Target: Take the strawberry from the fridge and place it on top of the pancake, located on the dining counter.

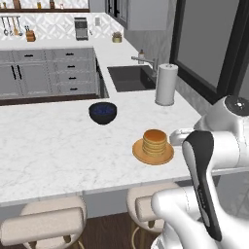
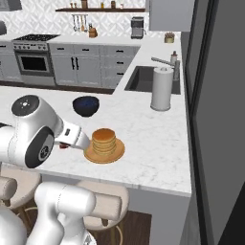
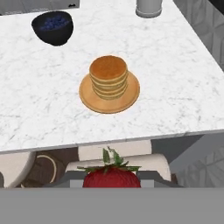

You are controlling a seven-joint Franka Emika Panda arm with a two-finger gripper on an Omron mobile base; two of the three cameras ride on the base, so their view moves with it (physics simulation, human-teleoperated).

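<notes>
No brand, label or legible writing is found on any item.

Counts: one strawberry (image 3: 112, 176), one stack of pancake (image 3: 108, 76) discs on one flat tan plate (image 3: 89, 98), one dark bowl (image 3: 53, 27) with blue contents, one white paper-towel roll (image 1: 166, 84), one sink (image 1: 130, 78) with one faucet (image 1: 145, 62). Two padded beige stools (image 1: 44, 225) are counted along the near edge in the left base view.

The strawberry is seen in the hand view, red with green leaves upward, seated between the dark fingertips (image 3: 148, 177) at the bottom edge; the jaws are closed narrowly on it. It is positioned off the dining counter (image 3: 183, 83), on the stool side of the near edge, and well apart from the pancake.

The pancake stack sits on its plate near the counter's front edge; the bowl stands farther back and to the left, apart from the plate. The towel roll is upright beside the sink.

Arm pose: in the right base view the forearm is folded low over the counter edge, with the wrist end just beside the plate's left rim (the gripper (image 3: 112, 181) itself is hidden there). In the left base view the white links rise at lower right, the wrist pointed toward the plate.
</notes>
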